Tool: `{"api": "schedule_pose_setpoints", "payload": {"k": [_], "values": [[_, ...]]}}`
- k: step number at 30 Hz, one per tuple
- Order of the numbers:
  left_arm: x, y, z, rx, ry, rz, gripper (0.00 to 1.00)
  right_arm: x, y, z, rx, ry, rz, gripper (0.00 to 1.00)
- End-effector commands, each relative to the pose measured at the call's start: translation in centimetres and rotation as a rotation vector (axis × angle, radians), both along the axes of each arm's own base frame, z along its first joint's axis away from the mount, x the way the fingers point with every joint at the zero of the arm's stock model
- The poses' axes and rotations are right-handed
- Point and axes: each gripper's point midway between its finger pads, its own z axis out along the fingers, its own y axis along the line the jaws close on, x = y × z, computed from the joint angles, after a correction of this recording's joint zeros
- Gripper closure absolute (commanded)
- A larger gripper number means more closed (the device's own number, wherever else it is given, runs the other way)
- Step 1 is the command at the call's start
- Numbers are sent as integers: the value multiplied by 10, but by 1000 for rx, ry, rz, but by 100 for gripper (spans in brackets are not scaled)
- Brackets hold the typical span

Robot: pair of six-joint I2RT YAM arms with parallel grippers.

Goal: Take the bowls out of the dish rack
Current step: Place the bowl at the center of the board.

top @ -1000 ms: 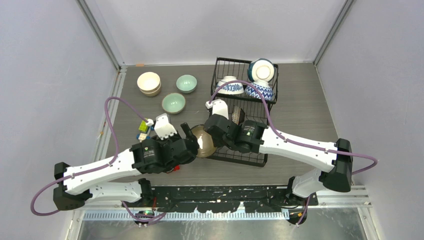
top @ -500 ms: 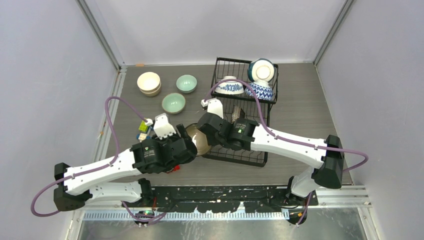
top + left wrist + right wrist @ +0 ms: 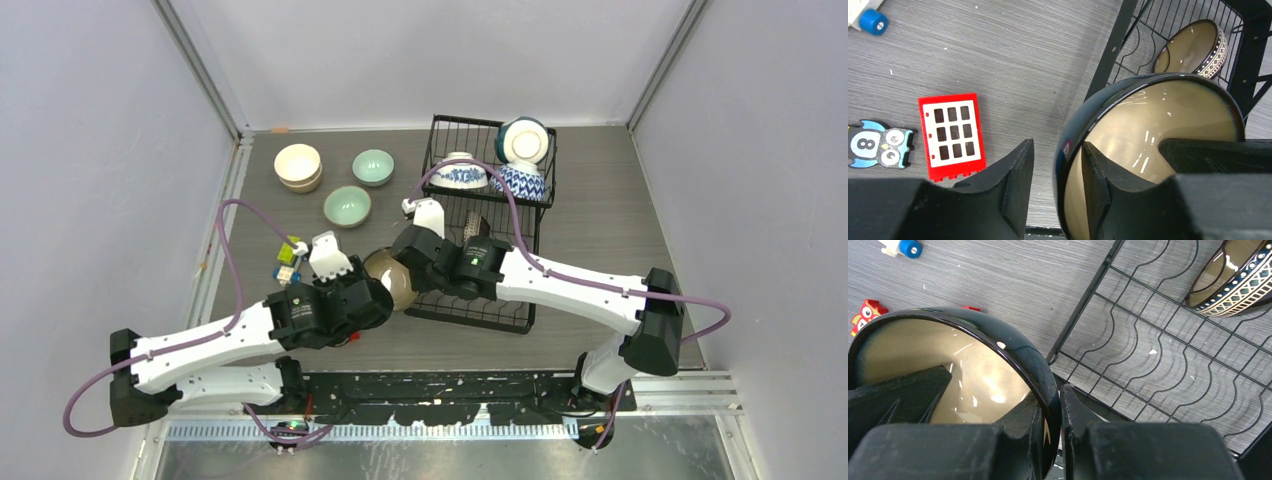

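Around: red grid block, owl tile on table; dish rack post just beside | dark bowl: glossy, cream inside, tilted at rack's left edge | right gripper clamps rim | left gripper astride rim, slack

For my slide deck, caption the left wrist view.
Left gripper straddling the rim of the dark bowl beside the dish rack; patterned bowl racked behind, red block nearby.
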Motion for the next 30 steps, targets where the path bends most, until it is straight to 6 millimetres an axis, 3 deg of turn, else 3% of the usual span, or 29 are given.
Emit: {"api": "schedule_pose_setpoints", "payload": {"k": [1, 10, 16, 18, 23, 30], "values": [[8, -5, 8, -36, -40, 8, 63, 13, 27, 39, 179, -50, -40, 99], [10, -9, 3, -30, -34, -3, 99, 11, 26, 34, 171, -34, -30, 99], [11, -11, 2, -30, -37, -16, 100, 6, 27, 36, 177, -24, 1, 98], [11, -11, 4, -29, -43, -19, 100, 3, 29, 36, 176, -18, 23, 88], [11, -10, 8, -38, -58, -37, 100, -3, 33, 39, 184, -1, 65, 49], [12, -6, 13, -30, -70, -36, 100, -7, 34, 56, 216, -9, 98, 8]]}}
